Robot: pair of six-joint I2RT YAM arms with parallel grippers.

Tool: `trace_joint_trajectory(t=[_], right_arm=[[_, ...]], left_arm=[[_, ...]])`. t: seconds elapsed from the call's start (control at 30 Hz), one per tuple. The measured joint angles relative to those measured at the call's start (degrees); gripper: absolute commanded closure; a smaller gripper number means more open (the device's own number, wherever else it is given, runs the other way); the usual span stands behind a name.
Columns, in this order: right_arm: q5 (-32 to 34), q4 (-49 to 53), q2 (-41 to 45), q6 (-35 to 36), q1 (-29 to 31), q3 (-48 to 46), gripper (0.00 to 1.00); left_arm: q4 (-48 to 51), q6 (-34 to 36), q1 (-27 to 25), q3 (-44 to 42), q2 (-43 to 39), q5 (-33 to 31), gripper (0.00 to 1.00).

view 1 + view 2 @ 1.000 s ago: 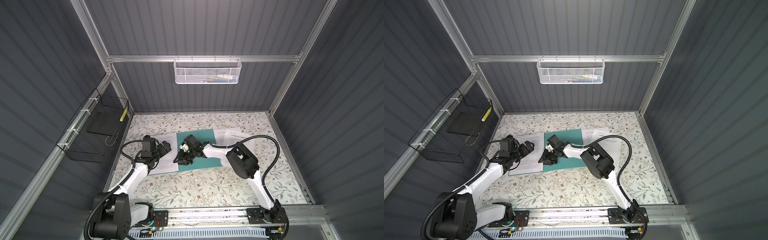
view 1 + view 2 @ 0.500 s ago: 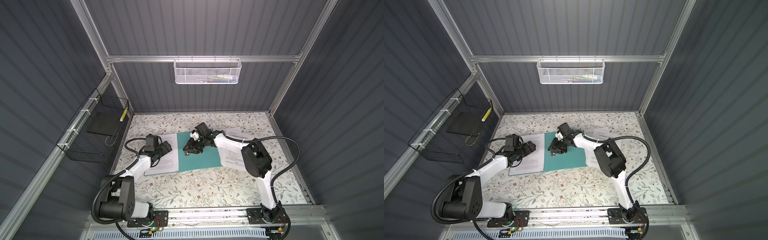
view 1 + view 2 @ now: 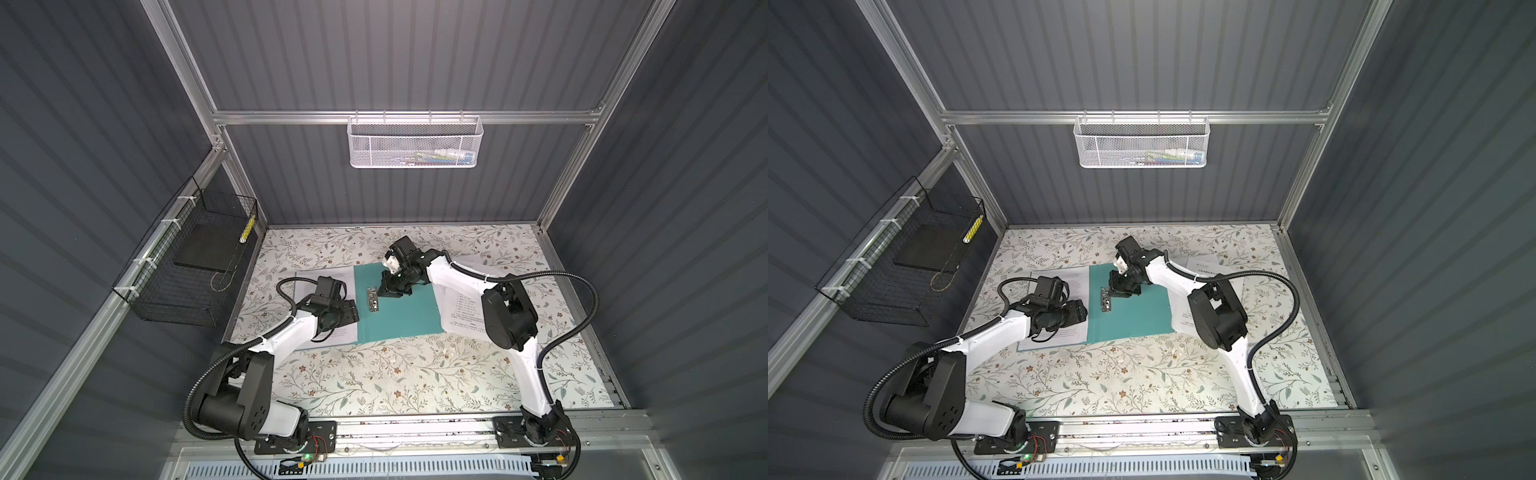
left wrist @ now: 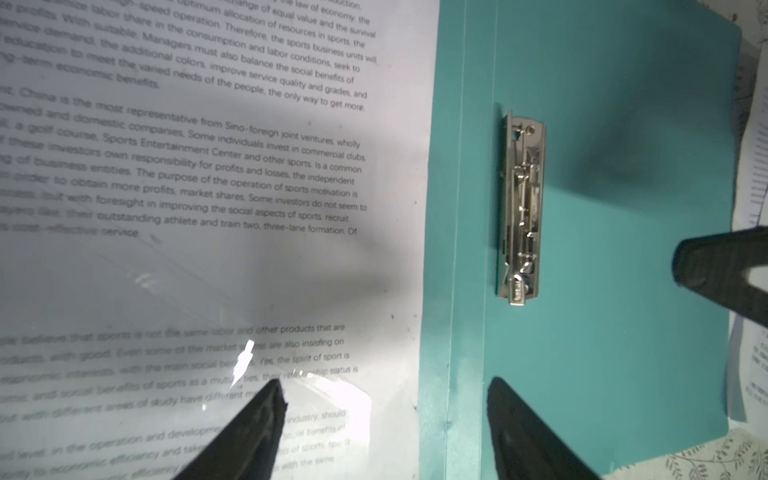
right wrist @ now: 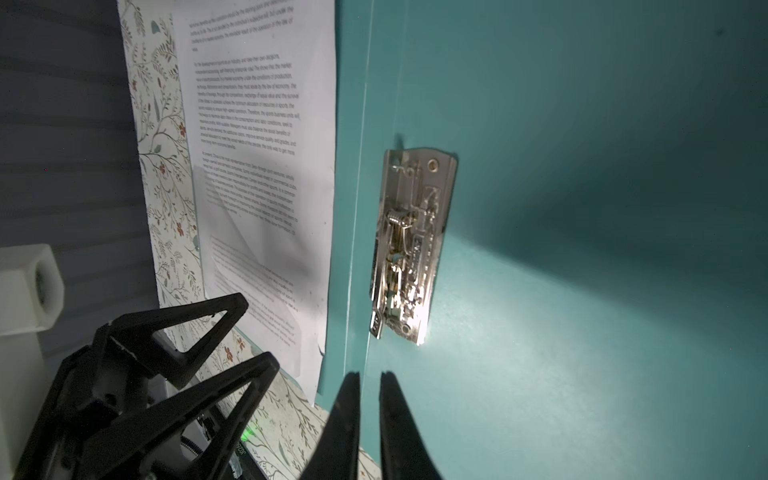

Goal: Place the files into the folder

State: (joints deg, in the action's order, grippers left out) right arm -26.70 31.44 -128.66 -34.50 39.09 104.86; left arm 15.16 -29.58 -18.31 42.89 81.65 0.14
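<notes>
Smooth matt teal folder (image 4: pixel 602 332), shiny silver metal clip (image 4: pixel 521 208), white paper files (image 4: pixel 208 270)

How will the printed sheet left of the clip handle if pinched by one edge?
Likely floppy: the sheet looks thin and lies flat, so it should droop. Possibly slippery, given the glare by the left gripper. Lying flush, its edge may resist a pinch.

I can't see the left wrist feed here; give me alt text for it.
The open left end effector hovers with one finger over a white printed paper sheet and the other over an open teal-green folder, whose silver metal clip bar lies bare.
</notes>
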Motion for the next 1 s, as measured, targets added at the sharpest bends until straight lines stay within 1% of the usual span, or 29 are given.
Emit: trace_joint_trajectory(t=[0.1,0.27,0.33,0.63,0.8,0.93,1.0], right_arm=[[-0.6,-0.5,0.0,-0.1,0.0,-1.3,0.85],[-2.6,-2.1,0.0,-1.7,0.1,-3.9,0.85],[-2.8,-2.3,0.0,-2.2,0.3,-4.2,0.84],[-4.5,-5.0,-0.1,-4.6,1.6,-5.2,0.79],[-4.8,-5.8,-0.1,-5.4,1.6,-5.3,0.79],[-5.0,-6.4,-0.5,-5.9,1.6,-5.3,0.8],[-5.1,-6.8,-1.1,-6.3,1.6,-5.3,0.8]], left_arm=[[0.5,-0.1,0.0,-1.3,-1.6,-0.4,0.24],[-0.2,-0.2,0.1,-3.7,-8.2,-0.1,0.24],[-0.8,-0.5,0.1,-4.5,-9.2,0.1,0.23],[-1.4,-1.4,0.1,-7.9,-9.2,0.5,0.21],[-2.3,-2.6,0.1,-9.9,-9.2,0.5,0.22],[-3.2,-3.8,0.1,-10.0,-9.0,1.2,0.24],[-3.9,-4.3,0.1,-10.0,-9.0,1.3,0.27]])
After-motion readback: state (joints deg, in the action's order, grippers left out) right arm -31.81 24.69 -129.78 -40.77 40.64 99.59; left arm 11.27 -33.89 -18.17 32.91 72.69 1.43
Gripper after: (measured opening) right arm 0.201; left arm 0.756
